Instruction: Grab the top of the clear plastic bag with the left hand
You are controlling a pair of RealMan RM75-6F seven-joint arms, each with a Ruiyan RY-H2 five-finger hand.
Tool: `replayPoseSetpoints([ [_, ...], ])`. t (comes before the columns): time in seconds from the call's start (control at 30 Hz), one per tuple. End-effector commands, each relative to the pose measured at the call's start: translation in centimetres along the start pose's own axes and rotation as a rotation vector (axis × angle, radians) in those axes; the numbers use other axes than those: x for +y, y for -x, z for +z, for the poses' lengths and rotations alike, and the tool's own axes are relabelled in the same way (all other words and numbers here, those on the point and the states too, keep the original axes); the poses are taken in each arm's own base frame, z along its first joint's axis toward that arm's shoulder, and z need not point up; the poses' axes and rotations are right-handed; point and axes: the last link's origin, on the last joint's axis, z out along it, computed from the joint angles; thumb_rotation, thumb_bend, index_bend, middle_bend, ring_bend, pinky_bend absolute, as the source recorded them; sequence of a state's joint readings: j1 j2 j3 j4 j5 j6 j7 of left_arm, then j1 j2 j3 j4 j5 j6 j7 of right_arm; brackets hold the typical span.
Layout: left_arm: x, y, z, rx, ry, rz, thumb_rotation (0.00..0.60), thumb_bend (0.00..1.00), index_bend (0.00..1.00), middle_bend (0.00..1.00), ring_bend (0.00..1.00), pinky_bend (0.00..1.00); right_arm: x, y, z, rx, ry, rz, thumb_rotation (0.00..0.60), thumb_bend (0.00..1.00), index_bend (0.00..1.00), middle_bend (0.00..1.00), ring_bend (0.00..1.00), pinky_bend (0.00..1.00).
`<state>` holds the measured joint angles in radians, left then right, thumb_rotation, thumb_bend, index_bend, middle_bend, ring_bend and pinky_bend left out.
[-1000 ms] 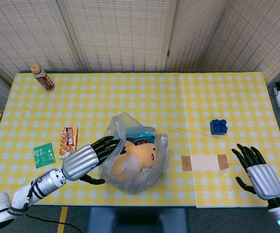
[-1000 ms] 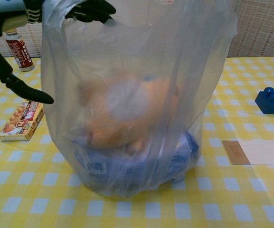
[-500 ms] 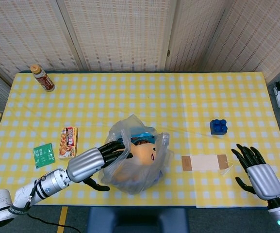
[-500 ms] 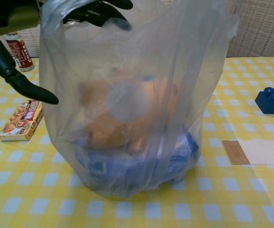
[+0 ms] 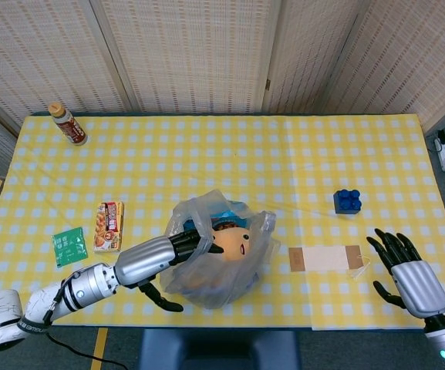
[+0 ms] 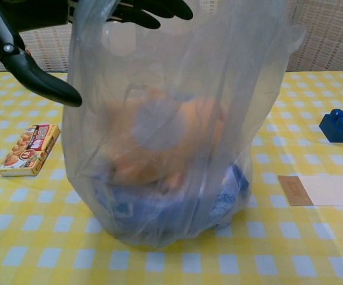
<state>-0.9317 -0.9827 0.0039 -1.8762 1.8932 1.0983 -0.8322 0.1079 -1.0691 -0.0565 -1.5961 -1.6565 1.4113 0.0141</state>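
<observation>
The clear plastic bag stands near the table's front edge, holding an orange plush toy and a blue packet. In the chest view the bag fills the middle of the frame. My left hand reaches from the left to the bag's top. Its dark fingers lie over the rim into the mouth, while the thumb sticks out apart on the outside. No plastic is pinched between them. My right hand hovers at the front right, fingers spread, holding nothing.
A snack box and a green packet lie left of the bag. A brown bottle stands at the far left. A blue block and a flat paper envelope lie to the right.
My left hand has moved right and its fingers have pushed further over the rim into the bag's mouth. The bag's top has shifted slightly right. The right hand has stayed still.
</observation>
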Motion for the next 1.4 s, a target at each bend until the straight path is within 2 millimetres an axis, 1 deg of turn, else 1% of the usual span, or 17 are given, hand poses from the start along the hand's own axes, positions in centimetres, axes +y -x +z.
replayPoseSetpoints([
  [0.03,0.2,-0.3,0.4,-0.026,0.001,-0.074,0.600,0.02,0.02,0.16,0.05,0.00,0.0,0.0,0.0,0.000,0.000,-0.002,0.600,0.36,0.00,0.00,0.00,0.00],
  [0.17,0.0,-0.6,0.9,-0.045,-0.010,-0.109,0.600,0.02,0.02,0.16,0.05,0.00,0.0,0.0,0.1,0.002,-0.002,-0.006,0.600,0.36,0.00,0.00,0.00,0.00],
  [0.27,-0.1,-0.7,1.3,-0.056,-0.014,-0.104,0.600,0.02,0.02,0.16,0.05,0.00,0.0,0.1,0.1,0.001,-0.001,-0.005,0.600,0.36,0.00,0.00,0.00,0.00],
  [0.4,0.1,-0.7,1.7,-0.062,-0.015,-0.118,0.600,0.02,0.02,0.16,0.05,0.00,0.1,0.0,0.2,0.003,0.002,-0.003,0.600,0.36,0.00,0.00,0.00,0.00],
  [0.53,0.0,-0.6,2.2,-0.072,-0.023,-0.182,0.600,0.02,0.03,0.14,0.02,0.00,0.1,0.1,0.1,-0.012,-0.003,0.008,0.600,0.36,0.00,0.00,0.00,0.00],
  [0.6,-0.3,-0.8,2.3,-0.072,-0.027,-0.206,0.600,0.02,0.03,0.13,0.01,0.02,0.1,0.0,0.0,-0.015,-0.005,0.012,0.600,0.36,0.00,0.00,0.00,0.00],
  [0.67,-0.5,-0.9,2.4,-0.075,-0.029,-0.238,0.600,0.02,0.03,0.12,0.00,0.04,0.2,-0.1,0.0,-0.010,-0.006,0.012,0.600,0.36,0.00,0.00,0.00,0.00],
  [0.87,-0.4,-1.6,3.4,-0.072,0.012,-0.350,0.600,0.02,0.04,0.11,0.00,0.05,0.4,0.0,0.2,-0.020,0.000,0.020,0.600,0.36,0.00,0.00,0.00,0.00],
  [1.17,-0.2,-2.3,3.5,-0.061,0.066,-0.383,0.600,0.02,0.05,0.11,0.00,0.06,0.5,0.1,0.5,-0.030,0.008,0.023,0.600,0.36,0.00,0.00,0.00,0.00],
  [1.33,-0.2,-2.0,3.8,-0.088,0.063,-0.408,0.600,0.02,0.04,0.11,0.00,0.06,0.6,-0.1,0.4,-0.024,0.011,0.024,0.600,0.36,0.00,0.00,0.00,0.00],
  [1.4,-0.3,-1.9,4.0,-0.105,0.058,-0.418,0.600,0.02,0.03,0.11,0.00,0.07,0.6,-0.1,0.4,-0.024,0.011,0.024,0.600,0.36,0.00,0.00,0.00,0.00],
])
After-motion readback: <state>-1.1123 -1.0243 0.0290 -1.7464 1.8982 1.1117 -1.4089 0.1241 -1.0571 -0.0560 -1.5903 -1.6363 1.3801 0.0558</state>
